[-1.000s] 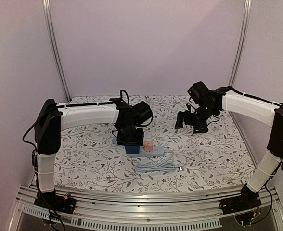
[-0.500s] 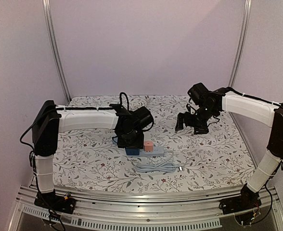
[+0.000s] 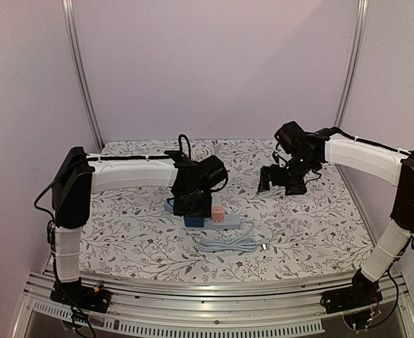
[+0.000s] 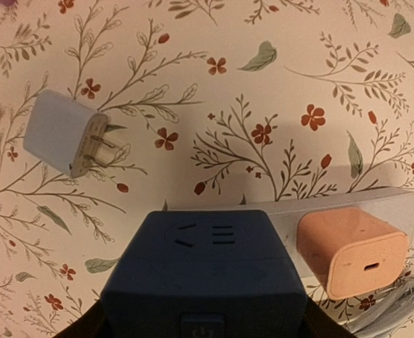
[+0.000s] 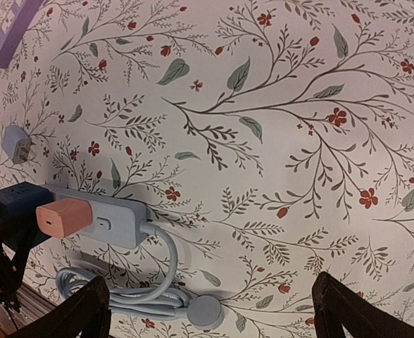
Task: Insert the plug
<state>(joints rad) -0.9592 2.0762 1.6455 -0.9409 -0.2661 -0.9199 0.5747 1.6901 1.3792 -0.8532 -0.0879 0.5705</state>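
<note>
A dark blue cube plug (image 4: 207, 274) sits at the left end of the grey power strip (image 4: 376, 204), next to a pink plug (image 4: 351, 250) seated in the strip. My left gripper (image 4: 207, 327) is shut on the blue cube plug, with only the finger edges showing at the bottom corners. From above, the left gripper (image 3: 191, 203) stands right over the blue plug (image 3: 193, 220). A white charger (image 4: 66, 141) lies loose on the cloth, prongs sideways. My right gripper (image 3: 281, 179) hovers open and empty, right of the strip (image 3: 228, 220).
The strip's coiled grey cable (image 3: 228, 245) lies in front of it, and it also shows in the right wrist view (image 5: 143, 296). A purple strip-like object (image 5: 13, 32) lies far off. A floral cloth (image 3: 298, 225) covers the table.
My left gripper has sunk slightly over the blue plug and the left forearm has shifted a little. The right arm has hardly moved.
</note>
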